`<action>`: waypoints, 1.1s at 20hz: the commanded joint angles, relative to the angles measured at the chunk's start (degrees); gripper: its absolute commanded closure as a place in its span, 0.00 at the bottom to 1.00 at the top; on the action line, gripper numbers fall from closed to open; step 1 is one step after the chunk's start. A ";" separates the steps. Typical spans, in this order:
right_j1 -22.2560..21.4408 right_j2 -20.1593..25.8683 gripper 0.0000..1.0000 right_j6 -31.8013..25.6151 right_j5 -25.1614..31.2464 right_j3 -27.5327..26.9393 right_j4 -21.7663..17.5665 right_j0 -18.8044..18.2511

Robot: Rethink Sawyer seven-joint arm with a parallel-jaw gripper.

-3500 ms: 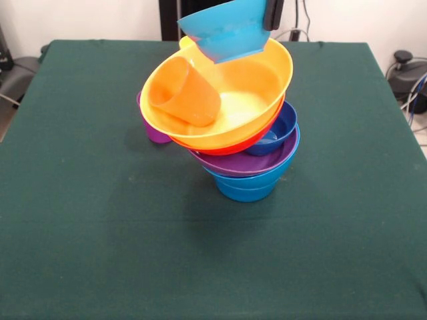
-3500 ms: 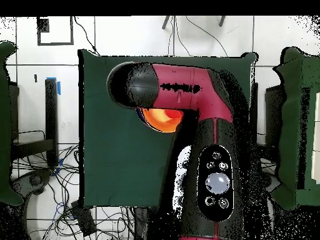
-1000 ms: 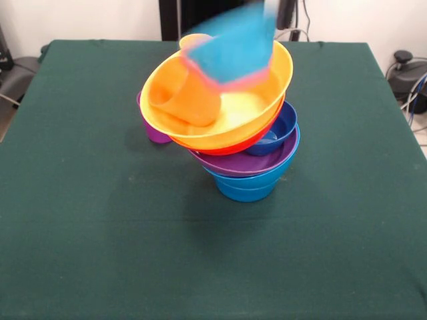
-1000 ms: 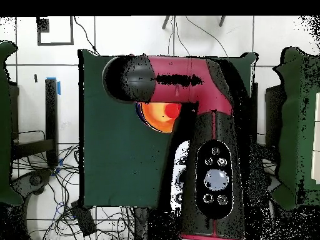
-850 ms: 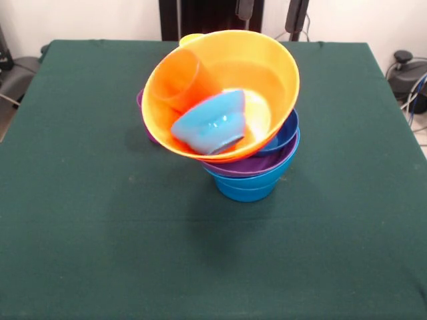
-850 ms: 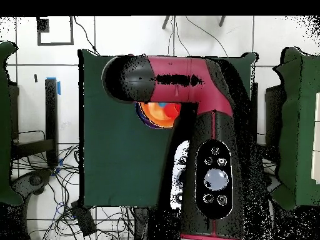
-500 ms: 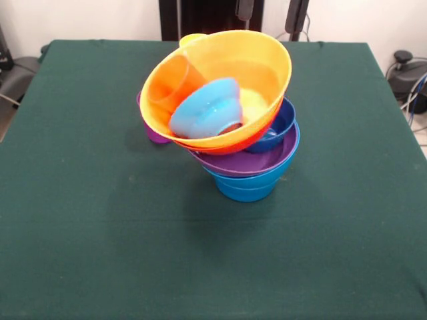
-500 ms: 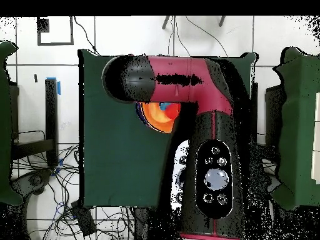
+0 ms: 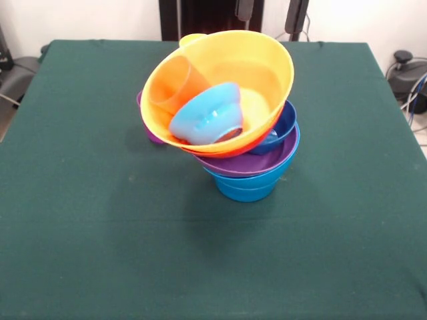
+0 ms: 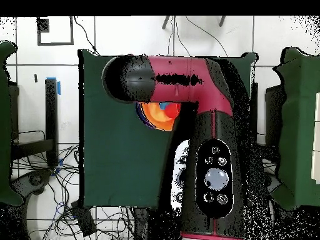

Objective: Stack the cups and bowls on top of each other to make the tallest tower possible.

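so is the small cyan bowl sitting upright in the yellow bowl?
No, the small cyan bowl lies tipped on its side inside the tilted yellow bowl.

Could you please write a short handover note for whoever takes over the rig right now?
Gripper: open and empty, only its fingers show above the tower.
Tower: mid-blue bowls at the base, then purple, dark blue, red, with the large yellow bowl tilted on top.
Done: the small cyan bowl lies on its side in the yellow bowl, beside the orange cup.
Left: a purple cup on the table behind the tower. The stack leans, so go gently.
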 commanded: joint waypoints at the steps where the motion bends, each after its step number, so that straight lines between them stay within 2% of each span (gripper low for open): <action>1: 1.37 4.99 0.00 -13.90 9.15 -0.81 -3.83 -0.95; 4: 0.42 4.82 0.00 -16.02 10.59 -0.29 -4.57 -1.57; 6: -0.58 5.05 0.00 -17.73 9.59 1.83 -4.60 -2.84; 13: -1.14 6.32 0.00 -20.38 8.89 2.96 -5.41 -5.46; 17: -1.66 5.19 0.00 -17.23 8.41 4.50 -6.19 -4.12; 22: -2.54 4.31 0.00 -11.45 5.18 8.59 -5.21 -2.23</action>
